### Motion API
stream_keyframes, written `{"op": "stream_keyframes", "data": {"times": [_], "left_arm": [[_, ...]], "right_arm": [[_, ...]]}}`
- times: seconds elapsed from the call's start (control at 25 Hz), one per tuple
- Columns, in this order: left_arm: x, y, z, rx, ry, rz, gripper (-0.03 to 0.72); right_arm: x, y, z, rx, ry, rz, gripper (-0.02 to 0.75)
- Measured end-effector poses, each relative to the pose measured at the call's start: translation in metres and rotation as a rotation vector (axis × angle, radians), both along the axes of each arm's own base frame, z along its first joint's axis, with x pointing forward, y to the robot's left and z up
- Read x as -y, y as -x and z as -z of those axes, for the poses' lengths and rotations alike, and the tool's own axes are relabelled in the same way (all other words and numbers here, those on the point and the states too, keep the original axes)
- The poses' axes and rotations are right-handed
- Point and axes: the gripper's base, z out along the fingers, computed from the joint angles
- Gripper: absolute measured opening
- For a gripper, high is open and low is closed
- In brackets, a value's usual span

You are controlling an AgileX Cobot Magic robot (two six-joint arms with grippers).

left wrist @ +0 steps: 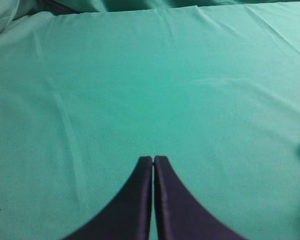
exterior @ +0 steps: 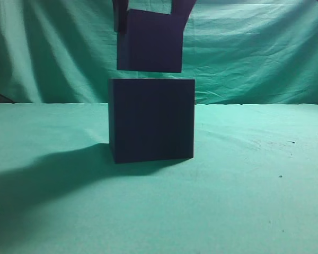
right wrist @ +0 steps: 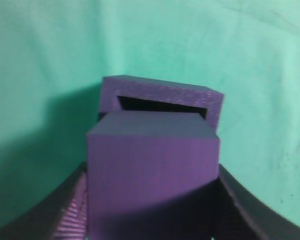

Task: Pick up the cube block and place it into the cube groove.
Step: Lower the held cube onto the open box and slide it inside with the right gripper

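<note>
Exterior view: cube block (exterior: 149,41) hangs in air just above the big dark box (exterior: 151,119), small gap between, not touching.

Right gripper (right wrist: 152,200) clamps the cube block (right wrist: 151,175) between its two fingers (right wrist: 72,210), one on left side & one on right side. In right wrist view the cube groove (right wrist: 160,106) shows as a dark square opening in top of the box, just beyond the block's far edge; block is not yet inside. Box stands on green cloth (exterior: 244,201), near centre, w/ shadow falling to the left. Left gripper (left wrist: 153,160) has its fingers pressed together, nothing between them, over bare green cloth (left wrist: 140,90), well apart from the box.
</note>
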Motion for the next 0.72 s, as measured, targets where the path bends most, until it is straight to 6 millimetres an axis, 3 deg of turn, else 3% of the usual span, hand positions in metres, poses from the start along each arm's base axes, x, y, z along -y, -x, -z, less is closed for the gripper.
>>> {"op": "stream_keyframes", "data": {"times": [0.72], "left_arm": [[0.0000, 0.0000, 0.0000, 0.000, 0.000, 0.000, 0.000]], "right_arm": [[-0.0006, -0.0015, 0.0042, -0.021, 0.000, 0.114, 0.424]]}}
